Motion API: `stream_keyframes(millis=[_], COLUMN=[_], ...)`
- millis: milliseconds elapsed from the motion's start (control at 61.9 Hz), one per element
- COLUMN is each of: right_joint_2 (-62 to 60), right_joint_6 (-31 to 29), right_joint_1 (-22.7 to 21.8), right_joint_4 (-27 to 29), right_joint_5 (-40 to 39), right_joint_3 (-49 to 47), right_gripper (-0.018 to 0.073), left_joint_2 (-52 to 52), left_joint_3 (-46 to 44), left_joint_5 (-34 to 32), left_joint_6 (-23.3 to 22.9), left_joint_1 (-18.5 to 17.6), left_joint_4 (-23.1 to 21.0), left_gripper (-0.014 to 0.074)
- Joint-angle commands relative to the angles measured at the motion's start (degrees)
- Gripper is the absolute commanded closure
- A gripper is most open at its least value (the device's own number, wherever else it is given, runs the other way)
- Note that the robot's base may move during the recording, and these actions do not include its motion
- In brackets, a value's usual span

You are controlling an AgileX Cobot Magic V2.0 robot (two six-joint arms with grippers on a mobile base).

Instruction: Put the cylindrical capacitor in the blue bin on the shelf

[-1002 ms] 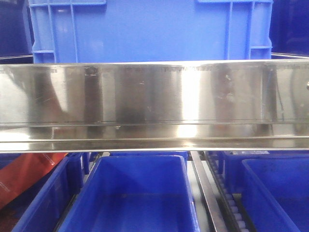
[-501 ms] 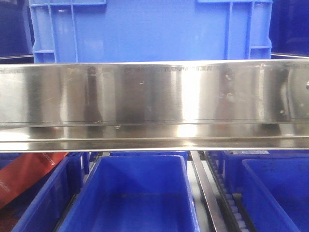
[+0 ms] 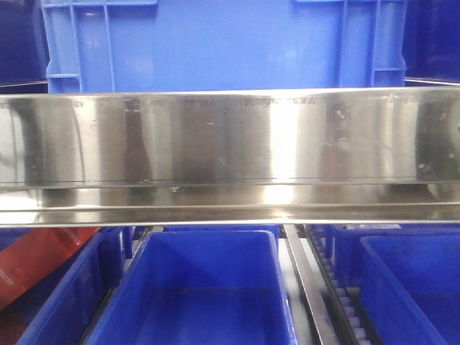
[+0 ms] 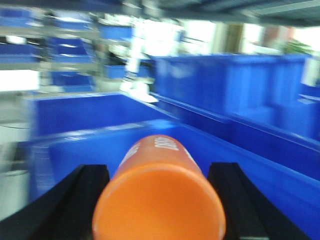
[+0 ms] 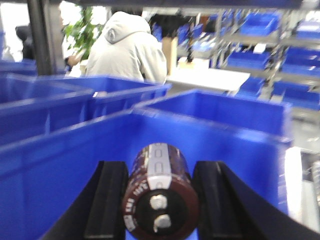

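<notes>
Left tool (image 4: 159, 200) grips the orange cylinder (image 4: 160, 195), which you should leave alone. Your capacitor (image 5: 160, 197) sits clamped in the right tool (image 5: 159, 200), lengthwise between its fingers (image 5: 107, 205), terminals toward the camera, above a blue bin (image 5: 210, 130). Judge it rigid, light and smooth-sided, so it could slip; keep your grip on its barrel, clear of the terminals.

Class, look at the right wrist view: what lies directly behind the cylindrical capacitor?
Behind the cylindrical capacitor, held by the right gripper, stands a blue bin wall. Whatever the capacitor covers is hidden.
</notes>
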Motion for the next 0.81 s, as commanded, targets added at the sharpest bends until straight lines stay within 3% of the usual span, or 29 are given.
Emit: stream_keyframes(millis=[0,210,275,404,485,549,630,792], right_joint_2=[0.6,0.7,0.7,0.7,0.7,0.7,0.7,-0.7], right_joint_6=[-0.4,-0.4,-0.4,-0.4,-0.4,-0.4,-0.4,-0.4], right_joint_1=[0.3,0.3,0.3,0.3,0.3,0.3,0.3,0.3], right_joint_4=[-0.3,-0.2,0.9,3.9,3.9,3.9,3.9,3.9], right_joint_5=[-2.2,1.0,1.9,2.9,2.9,2.9,2.9,3.2], right_joint_3=[-0.7,-0.7,-0.7,-0.7,-0.7,-0.7,-0.7,-0.7], right_gripper=[0.0724,0.0688,0.0589,0.0249,0.0104,0.0029,0.0001,0.0010], left_joint_2=[3.0,6.6,6.6,6.4,6.4,6.4,6.4,5.3], left_joint_3=[-0.7,-1.7,-1.7,-1.7,-1.7,-1.7,-1.7,-2.1], left_joint_5=[-2.9,-2.3,-2.3,-2.3,-2.1,-2.1,-2.1,-2.1], left_joint_6=[-0.1,-0.1,-0.1,-0.1,-0.1,-0.1,-0.1,-0.1], left_joint_1=[-2.1,-3.5,-3.6,-3.6,-3.6,-3.6,-3.6,-3.6], left_joint_4=[-0.1,-0.1,-0.1,-0.1,-0.1,-0.5,-0.5,-0.6], left_gripper=[0.0707,0.0671,0.0589,0.0305,0.0134,0.0053,0.0008,0.0029])
